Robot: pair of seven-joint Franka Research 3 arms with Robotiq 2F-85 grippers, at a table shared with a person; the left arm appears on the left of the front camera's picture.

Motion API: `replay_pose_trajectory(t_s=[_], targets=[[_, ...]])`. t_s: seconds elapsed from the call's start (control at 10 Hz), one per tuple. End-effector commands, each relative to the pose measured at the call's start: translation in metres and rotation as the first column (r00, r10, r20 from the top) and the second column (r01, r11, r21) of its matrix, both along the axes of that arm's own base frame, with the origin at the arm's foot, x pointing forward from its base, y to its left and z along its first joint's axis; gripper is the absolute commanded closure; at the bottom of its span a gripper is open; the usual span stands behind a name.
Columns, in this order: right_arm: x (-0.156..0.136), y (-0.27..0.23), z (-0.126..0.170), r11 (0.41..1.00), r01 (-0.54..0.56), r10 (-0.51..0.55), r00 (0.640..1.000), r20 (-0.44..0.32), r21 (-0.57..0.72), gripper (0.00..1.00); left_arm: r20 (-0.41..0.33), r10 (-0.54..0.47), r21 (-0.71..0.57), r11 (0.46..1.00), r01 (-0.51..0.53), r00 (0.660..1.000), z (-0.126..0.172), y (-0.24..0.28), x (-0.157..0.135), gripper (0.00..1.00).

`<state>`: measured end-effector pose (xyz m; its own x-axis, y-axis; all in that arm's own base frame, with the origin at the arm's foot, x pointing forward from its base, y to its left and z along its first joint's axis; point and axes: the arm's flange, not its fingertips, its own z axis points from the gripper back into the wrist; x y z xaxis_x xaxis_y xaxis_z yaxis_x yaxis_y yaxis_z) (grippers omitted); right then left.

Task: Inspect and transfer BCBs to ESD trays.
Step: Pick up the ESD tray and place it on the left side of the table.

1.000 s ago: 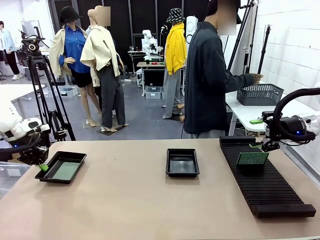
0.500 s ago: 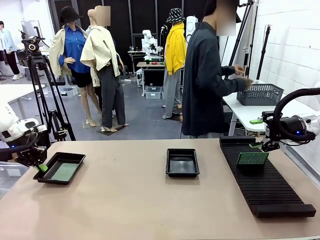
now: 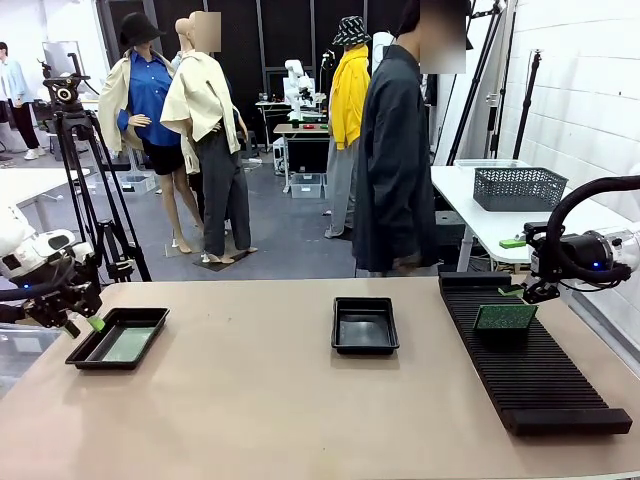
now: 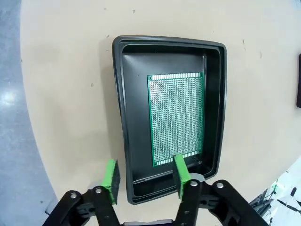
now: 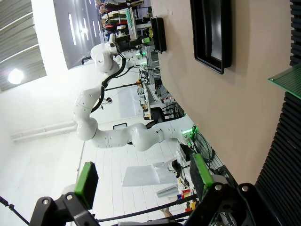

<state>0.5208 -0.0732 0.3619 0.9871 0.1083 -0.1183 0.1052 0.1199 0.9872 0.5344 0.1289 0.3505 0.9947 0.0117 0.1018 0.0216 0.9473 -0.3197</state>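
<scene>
A tan table [image 3: 250,400] stands in a workshop, with a person [image 3: 395,160] at its far side. At the left end a tray [image 4: 120,94] holds one BCB [image 4: 176,117] lying flat on its floor. The left gripper [image 4: 145,162] hovers above the tray's rim with its fingers spread, gripping nothing; one finger is outside the rim and the other is over the BCB's end. A second tray [image 3: 338,328] sits mid-table. On the right a second BCB [image 3: 505,316] stands upright in a ribbed rack [image 3: 540,390]. The right gripper [image 3: 525,292] hangs just beyond it, fingers spread wide and clear of it.
</scene>
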Motion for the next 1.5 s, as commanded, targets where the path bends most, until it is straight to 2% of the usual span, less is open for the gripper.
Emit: replay_pose_trajectory(t_s=[0.0, 0.4, 0.5, 1.4], targets=[[-0.0007, 0.0019, 0.0013, 1.0, 0.01, -0.011, 1.0, -0.014, -0.011, 0.0, 0.005, 0.008, -0.03, 1.0, -0.008, 1.0, 0.0086, 0.0048, -0.0027, 0.0], [-0.0007, 0.0019, 0.0013, 1.0, 0.01, -0.011, 1.0, -0.014, -0.011, 0.0, 0.003, 0.035, -0.044, 0.998, -0.035, 0.999, 0.0145, 0.0027, -0.0004, 0.0], [-0.0007, 0.0019, 0.0013, 1.0, 0.01, -0.011, 1.0, -0.014, -0.011, 0.0, 0.01, 0.006, -0.001, 1.0, -0.006, 1.0, 0.0092, 0.002, -0.0012, 0.0], [-0.0007, 0.0019, 0.0013, 1.0, 0.01, -0.011, 1.0, -0.014, -0.011, 0.0, 0.01, 0.006, -0.001, 1.0, -0.006, 1.0, 0.0092, 0.002, -0.0012, 0.0]])
